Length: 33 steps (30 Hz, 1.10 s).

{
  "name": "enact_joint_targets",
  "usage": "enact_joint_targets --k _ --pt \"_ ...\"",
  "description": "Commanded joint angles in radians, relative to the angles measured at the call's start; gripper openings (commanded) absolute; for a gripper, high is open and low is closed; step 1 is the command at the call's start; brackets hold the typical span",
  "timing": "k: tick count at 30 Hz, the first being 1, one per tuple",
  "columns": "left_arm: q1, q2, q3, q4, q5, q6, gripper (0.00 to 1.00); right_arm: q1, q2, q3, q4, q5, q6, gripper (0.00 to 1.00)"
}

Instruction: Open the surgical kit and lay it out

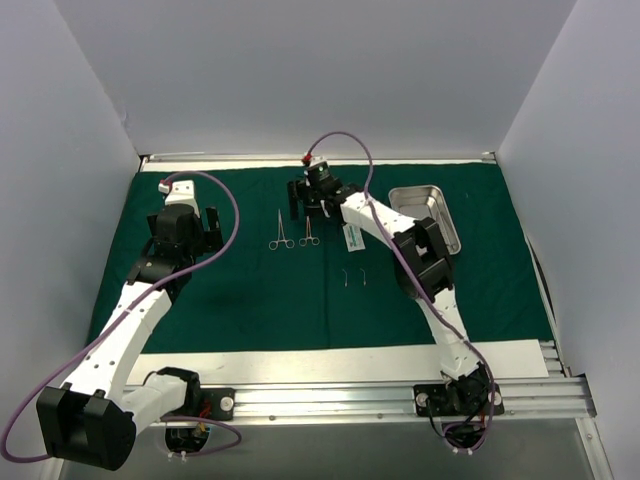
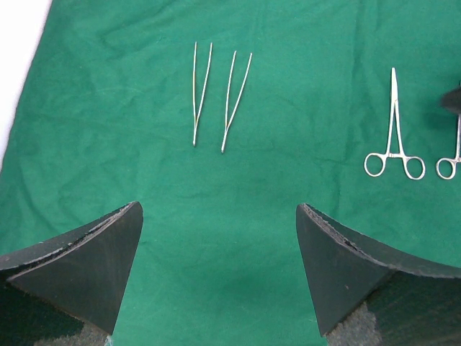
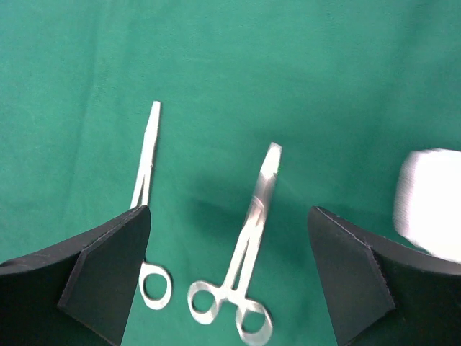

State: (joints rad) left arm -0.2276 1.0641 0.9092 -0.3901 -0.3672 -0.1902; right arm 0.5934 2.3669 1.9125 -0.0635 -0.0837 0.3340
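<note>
The dark green drape (image 1: 230, 300) lies spread flat over the table. On it two scissor-like forceps (image 1: 281, 232) (image 1: 309, 232) lie side by side, with two tweezers (image 1: 346, 277) nearer the front and a small white-green packet (image 1: 354, 238) to their right. The empty steel tray (image 1: 420, 215) sits at the back right. My right gripper (image 1: 308, 205) hovers open over the forceps; one forceps (image 3: 252, 238) lies between its fingers and the other (image 3: 148, 158) beside the left finger. My left gripper (image 1: 205, 232) is open over bare cloth (image 2: 218, 209), short of the tweezers (image 2: 202, 92) and a forceps (image 2: 392, 130).
A blurred white thing (image 3: 432, 202) shows at the right edge of the right wrist view. White walls close in the left, back and right sides. A white strip (image 1: 330, 360) and a metal rail (image 1: 400, 400) run along the front edge.
</note>
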Motion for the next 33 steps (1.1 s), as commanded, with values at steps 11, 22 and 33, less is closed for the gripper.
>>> enact_joint_targets --k 11,22,33 --pt "-0.003 -0.015 0.003 0.014 -0.01 0.003 0.97 -0.223 -0.397 -0.282 -0.203 0.346 -0.029 0.81" --pt "-0.004 -0.007 0.003 0.016 -0.009 0.005 0.97 -0.501 -0.474 -0.535 -0.16 0.263 -0.004 0.68" --pt "-0.004 -0.004 0.003 0.016 -0.009 0.003 0.97 -0.589 -0.416 -0.569 -0.162 0.164 0.043 0.51"
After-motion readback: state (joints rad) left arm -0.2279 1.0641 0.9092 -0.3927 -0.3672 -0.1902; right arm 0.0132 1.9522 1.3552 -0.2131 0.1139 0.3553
